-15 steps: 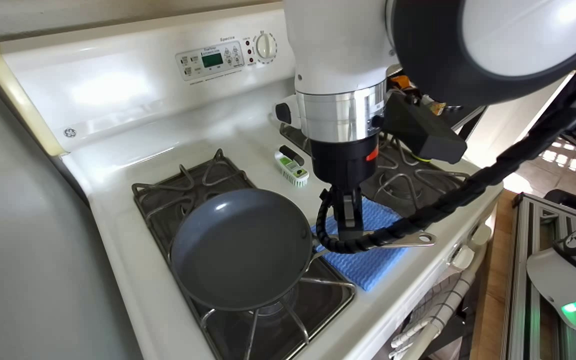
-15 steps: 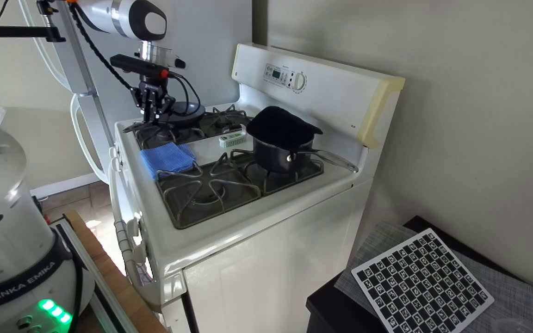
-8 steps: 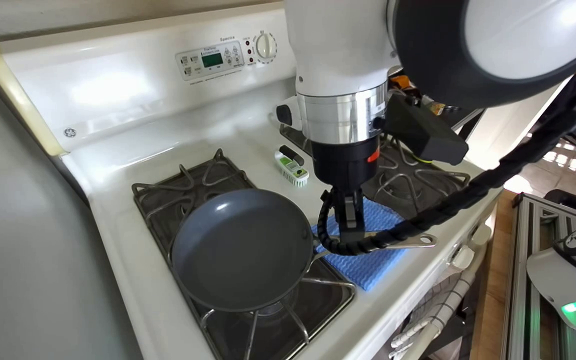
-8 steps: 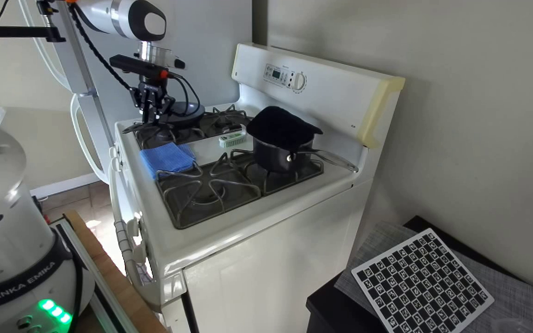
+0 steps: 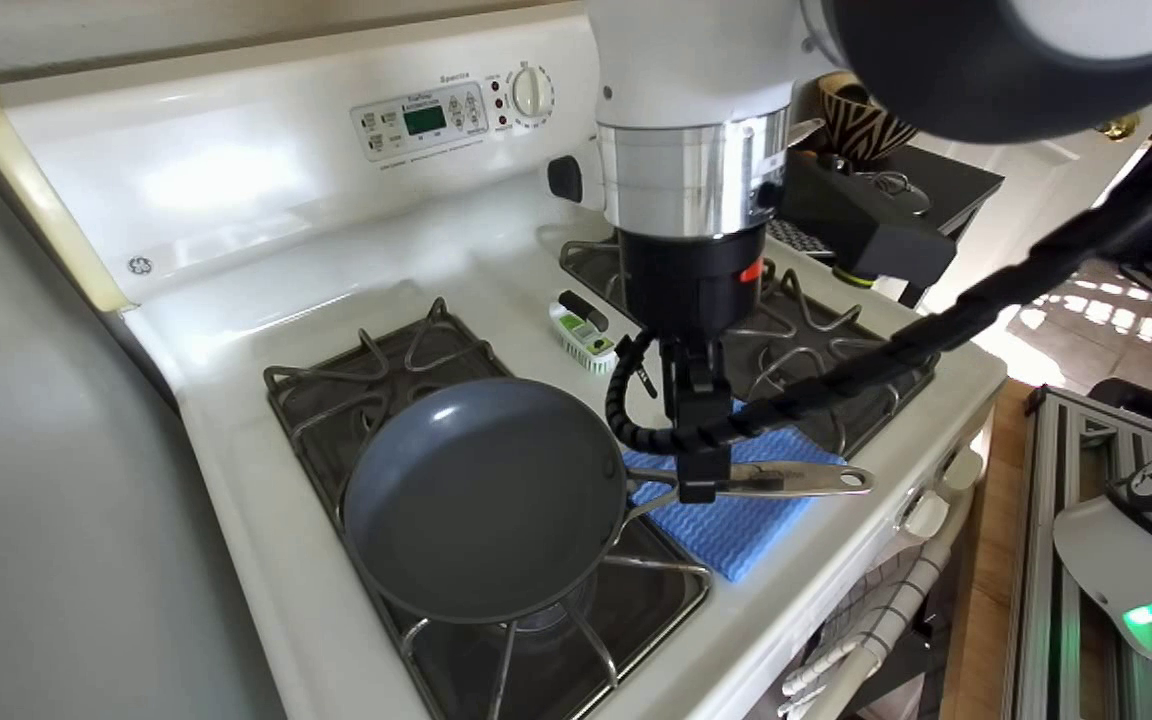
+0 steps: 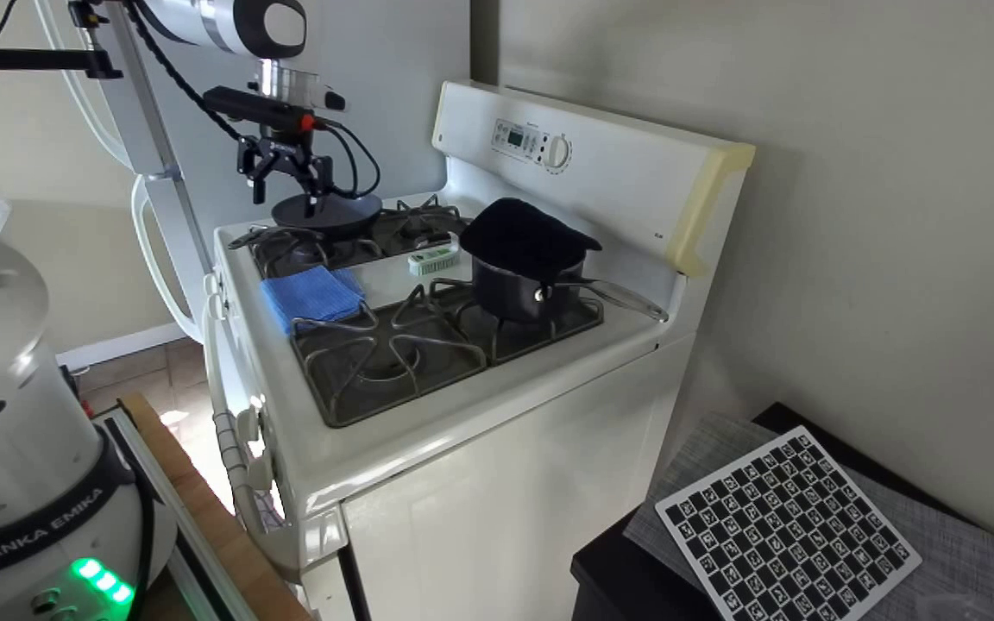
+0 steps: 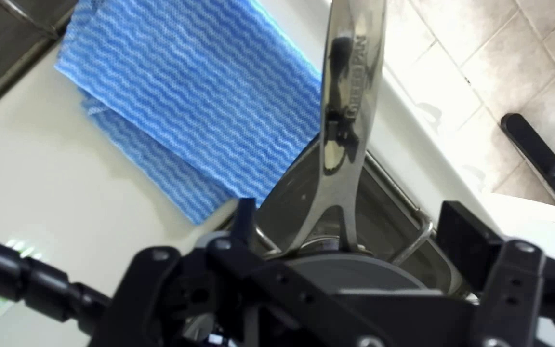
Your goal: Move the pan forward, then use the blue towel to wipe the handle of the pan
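Wrist view's got one gripper (image 7: 350, 222), and its two black fingers (image 7: 468, 241) are spread wide apart. Below and between them runs the handle of the pan (image 7: 352, 96), just the one, slim and silvery, forking into two prongs at the rim. In an exterior view the gripper (image 6: 285, 205) looks to hang just above it, though I can't tell if a fingertip touches. One blue towel (image 7: 200, 96), folded over, lies just beside the handle on the white stove (image 7: 32, 154) and shows in all three views. One pan (image 5: 486, 500) too: dark grey inside, sitting flat on one of two burner sections (image 6: 389, 366) in both exterior views. One white-and-green brush (image 5: 588, 345) with a dark grip lies between those sections. Over on the other section there's one black pot (image 6: 510, 293) with one long pot handle (image 6: 622, 297) and one black piece (image 6: 523, 233) on top, can't tell what that is. Further out I count one big knob (image 5: 533, 92) on the back panel (image 5: 286, 150), one checked cloth (image 5: 896, 605) hanging at the stove's front, one black-and-white patterned board (image 6: 790, 530) on a grey mat (image 6: 963, 548), and one robot base (image 6: 22, 405) with three green lights (image 6: 104, 580).
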Robot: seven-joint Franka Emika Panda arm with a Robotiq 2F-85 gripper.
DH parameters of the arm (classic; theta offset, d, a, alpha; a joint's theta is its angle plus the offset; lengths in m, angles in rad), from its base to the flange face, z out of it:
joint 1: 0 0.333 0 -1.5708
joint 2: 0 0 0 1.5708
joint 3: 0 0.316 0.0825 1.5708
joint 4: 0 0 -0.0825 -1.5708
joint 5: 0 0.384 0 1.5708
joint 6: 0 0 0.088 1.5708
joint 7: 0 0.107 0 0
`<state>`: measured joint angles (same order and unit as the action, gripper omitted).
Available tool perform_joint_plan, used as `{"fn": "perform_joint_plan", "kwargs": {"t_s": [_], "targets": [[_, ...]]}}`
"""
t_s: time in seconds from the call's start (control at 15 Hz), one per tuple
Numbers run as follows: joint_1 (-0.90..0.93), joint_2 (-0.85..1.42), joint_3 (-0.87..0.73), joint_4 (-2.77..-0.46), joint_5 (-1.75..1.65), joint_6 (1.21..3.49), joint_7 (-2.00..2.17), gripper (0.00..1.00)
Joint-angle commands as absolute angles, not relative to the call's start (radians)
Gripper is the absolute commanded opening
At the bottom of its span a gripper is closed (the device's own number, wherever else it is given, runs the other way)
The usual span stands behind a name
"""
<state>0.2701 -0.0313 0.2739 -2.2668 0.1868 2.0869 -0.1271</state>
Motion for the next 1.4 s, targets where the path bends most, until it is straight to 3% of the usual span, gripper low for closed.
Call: {"fn": "perform_joint_plan", "kwargs": {"t_s": [0.0,0.4,0.8,1.33], "targets": [[0.261,-0.133,0.251,-2.32,0.224,2.115,-0.284,1.0],[0.253,-0.218,0.148,-2.395,0.279,2.145,-0.684,1.0],[0.252,-0.192,0.146,-2.363,0.25,2.119,-0.662,1.0],[0.223,-0.178,0.117,-2.567,0.267,2.249,-0.712,1.0]]}}
